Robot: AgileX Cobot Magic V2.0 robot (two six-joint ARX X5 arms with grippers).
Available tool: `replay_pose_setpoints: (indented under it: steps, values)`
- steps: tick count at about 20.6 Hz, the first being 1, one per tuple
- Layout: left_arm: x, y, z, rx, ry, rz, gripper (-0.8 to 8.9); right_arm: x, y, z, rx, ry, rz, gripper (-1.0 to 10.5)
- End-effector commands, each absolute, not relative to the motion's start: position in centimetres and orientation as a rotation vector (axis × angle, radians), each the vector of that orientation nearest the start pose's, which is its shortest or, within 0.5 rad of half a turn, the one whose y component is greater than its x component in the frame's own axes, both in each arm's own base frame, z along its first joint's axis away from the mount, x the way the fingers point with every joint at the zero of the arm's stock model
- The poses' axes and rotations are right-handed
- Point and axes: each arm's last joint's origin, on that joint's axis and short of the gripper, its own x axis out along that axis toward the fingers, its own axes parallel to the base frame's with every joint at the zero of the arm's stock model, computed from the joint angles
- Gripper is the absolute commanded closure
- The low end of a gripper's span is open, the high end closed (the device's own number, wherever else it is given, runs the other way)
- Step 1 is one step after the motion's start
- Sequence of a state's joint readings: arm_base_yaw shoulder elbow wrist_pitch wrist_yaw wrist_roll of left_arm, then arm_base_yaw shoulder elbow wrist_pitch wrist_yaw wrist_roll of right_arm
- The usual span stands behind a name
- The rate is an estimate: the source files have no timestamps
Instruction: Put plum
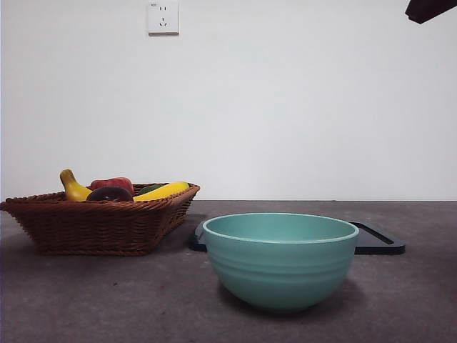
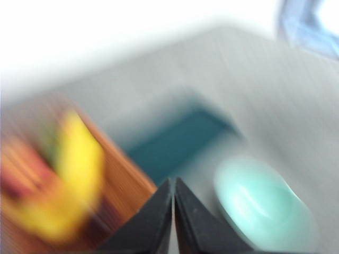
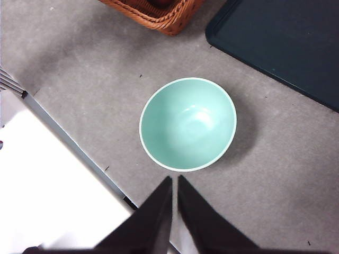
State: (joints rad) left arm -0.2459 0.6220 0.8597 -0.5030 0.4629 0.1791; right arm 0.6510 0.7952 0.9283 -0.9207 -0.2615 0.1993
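The plum (image 1: 109, 194) is a dark, nearly black fruit lying in the brown wicker basket (image 1: 93, 225) at the left, between a banana and a red fruit. My left gripper (image 2: 174, 182) is shut and empty, high above the table. Its view is motion-blurred, with the basket (image 2: 114, 185) to one side and the teal bowl (image 2: 259, 203) to the other; I cannot pick out the plum there. My right gripper (image 3: 175, 180) is shut and empty, high above the table near the teal bowl (image 3: 188, 123). A black arm tip (image 1: 430, 9) shows at the front view's top right corner.
The teal bowl (image 1: 280, 259) stands empty at the front centre. A dark flat tray (image 1: 378, 241) lies behind it to the right. The basket also holds two yellow bananas (image 1: 163, 190), a red fruit (image 1: 113, 183) and something green. The table's edge (image 3: 69, 143) shows in the right wrist view.
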Motion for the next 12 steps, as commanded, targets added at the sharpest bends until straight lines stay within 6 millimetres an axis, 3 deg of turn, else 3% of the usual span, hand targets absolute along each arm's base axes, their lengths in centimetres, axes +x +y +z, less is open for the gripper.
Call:
replay_pose_setpoints:
  steps: [1,3,6,12]
  values:
    - [10.3,-2.8,35.8,0.206,-0.022,-0.549,8.07,10.6,9.1,32.2,0.022,0.859,0.790,9.4]
    - [9.4,-1.7,35.1,0.224,-0.147,-0.368,8.07,10.6,9.1,32.2,0.022,0.859,0.790,9.4]
    - [8.5,-0.6,31.7,0.231,-0.201,-0.179,8.07,10.6,9.1,32.2,0.022,0.859,0.790,9.4]
    - [8.6,0.0,26.2,0.180,-0.131,-0.070,8.07,10.6,9.1,32.2,0.022,0.859,0.789,9.4]
